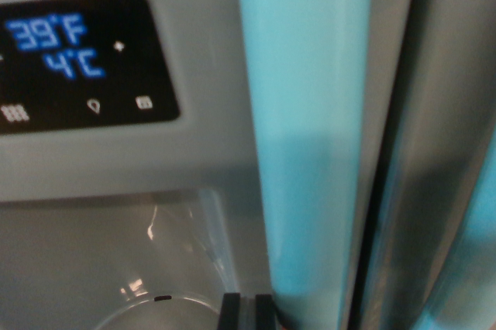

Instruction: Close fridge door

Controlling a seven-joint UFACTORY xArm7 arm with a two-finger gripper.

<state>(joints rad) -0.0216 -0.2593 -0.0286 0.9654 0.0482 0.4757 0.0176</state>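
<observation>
The wrist view is filled by the grey fridge door, seen from very close. A vertical teal handle runs from top to bottom just right of centre. A narrow dark seam separates this door from the neighbouring grey door. My gripper shows only as two black fingertips at the bottom edge, pressed together with a thin line between them and nothing held. They sit right beside the handle's lower end, by the door face.
A black display panel at upper left reads 39°F and 4°C in blue. Below it is a recessed dispenser bay with a round tray. A second teal handle shows at the lower right edge.
</observation>
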